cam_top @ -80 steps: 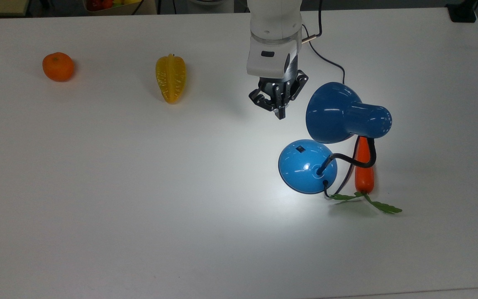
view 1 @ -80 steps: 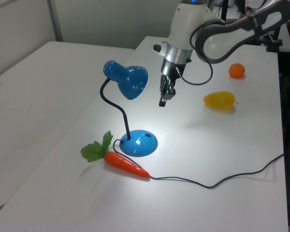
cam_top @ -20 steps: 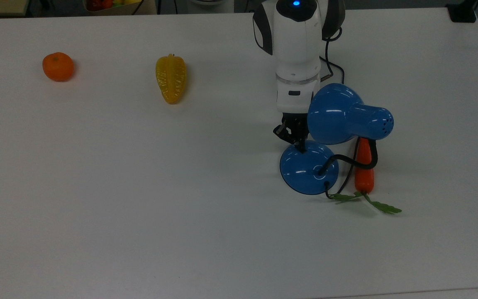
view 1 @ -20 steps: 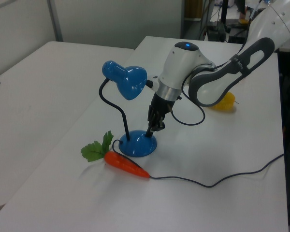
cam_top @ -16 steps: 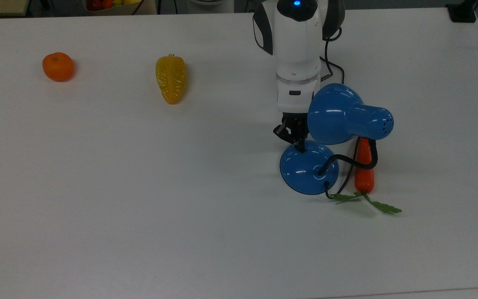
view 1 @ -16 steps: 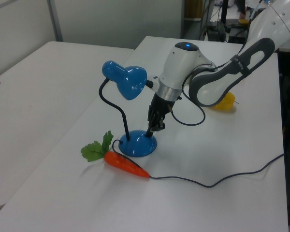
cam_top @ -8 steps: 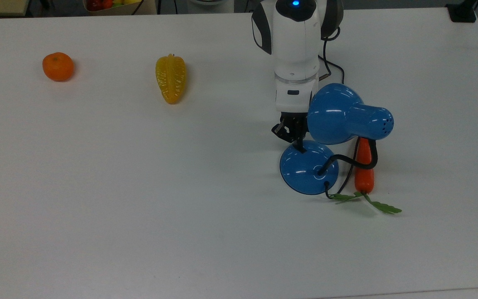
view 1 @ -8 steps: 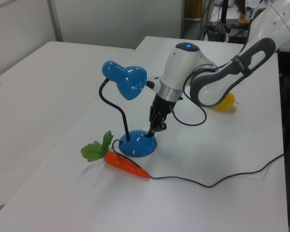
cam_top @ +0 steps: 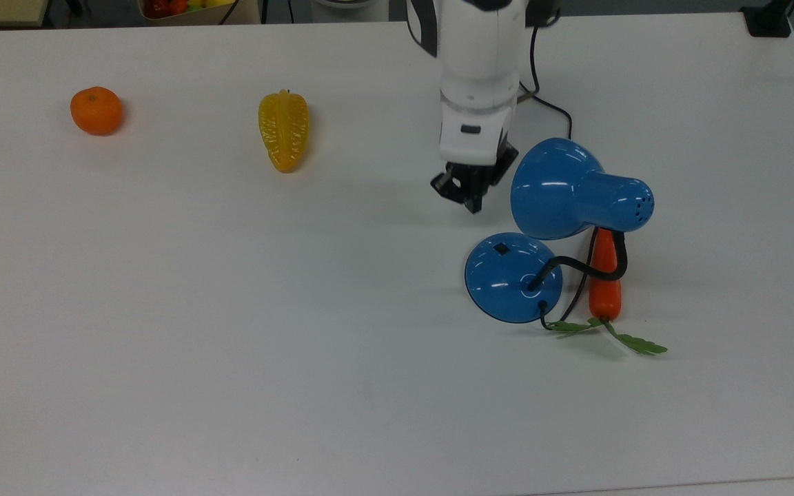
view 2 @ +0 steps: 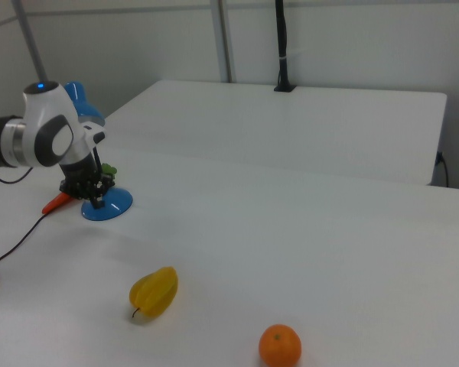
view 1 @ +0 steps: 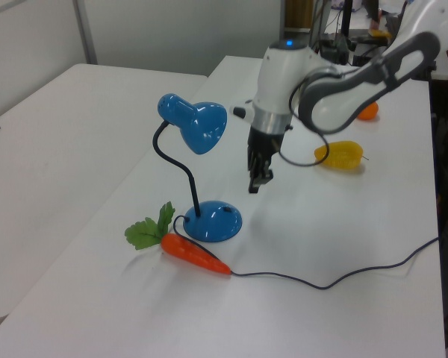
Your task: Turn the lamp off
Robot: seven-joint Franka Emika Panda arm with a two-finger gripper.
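My gripper (cam_top: 473,204) hangs above the table (cam_top: 231,310), clear of everything, with its fingers drawn together and nothing between them; in the left view it (view 1: 254,186) points straight down, above and behind the lamp's base.

The lamp (cam_top: 562,200) stands just to the top view's right of my gripper. Its round blue base (cam_top: 511,279) sits on the table below my fingertips in the top view, with the small black switch (cam_top: 501,249) uncovered on the side nearest me. The black gooseneck (view 1: 175,168) rises from the base and curves over to the shade (view 1: 198,123), which sits level with my wrist in the left view. No bright patch falls on the table under the shade.

A carrot (cam_top: 604,275) lies just beyond the base, its leaves (cam_top: 611,335) spread on the table. A yellow fruit (cam_top: 284,130) lies well apart to the top view's left, and an orange (cam_top: 96,110) farther left still. In the right view the base (view 2: 107,204) is partly behind my arm.
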